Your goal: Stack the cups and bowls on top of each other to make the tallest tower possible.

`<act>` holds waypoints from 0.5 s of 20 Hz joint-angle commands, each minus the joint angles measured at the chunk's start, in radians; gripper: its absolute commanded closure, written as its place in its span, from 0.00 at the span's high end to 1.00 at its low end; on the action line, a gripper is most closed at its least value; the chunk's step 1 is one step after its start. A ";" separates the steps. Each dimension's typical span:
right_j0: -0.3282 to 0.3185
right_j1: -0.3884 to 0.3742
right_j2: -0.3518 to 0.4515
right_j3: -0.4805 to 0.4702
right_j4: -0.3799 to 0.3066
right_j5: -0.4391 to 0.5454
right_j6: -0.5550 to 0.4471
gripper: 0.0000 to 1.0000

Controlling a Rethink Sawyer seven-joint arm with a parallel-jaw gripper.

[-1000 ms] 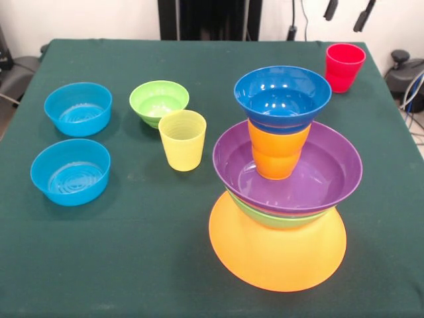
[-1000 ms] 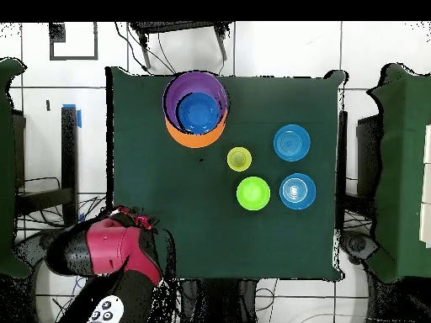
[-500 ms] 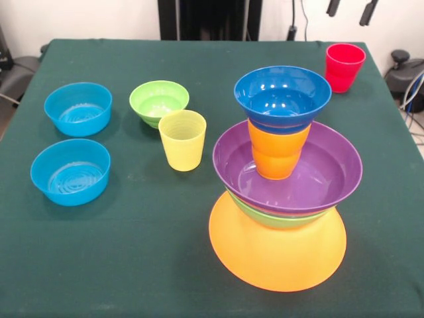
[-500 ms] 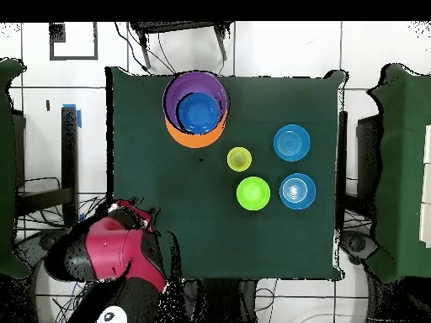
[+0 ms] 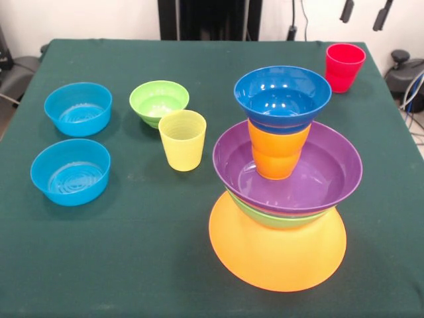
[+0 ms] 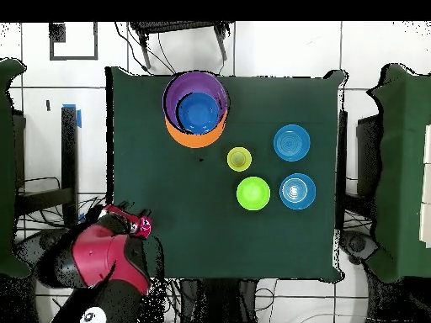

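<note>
While no writing shows, tower (image 5: 281,179) of 5, red cup (image 5: 344,67) apart

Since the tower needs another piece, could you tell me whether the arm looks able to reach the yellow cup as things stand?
Probably yes: the yellow cup stands upright and apart from the small green bowl and the tower, open from above.
</note>
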 commanded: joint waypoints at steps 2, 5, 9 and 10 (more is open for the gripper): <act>0.088 0.145 0.021 0.034 -0.050 -0.089 0.117 1.00; 0.101 0.193 0.025 0.037 -0.043 -0.138 0.120 1.00; 0.130 0.203 0.006 0.048 -0.039 -0.146 0.113 1.00; 0.151 0.213 -0.016 0.041 -0.036 -0.143 0.115 1.00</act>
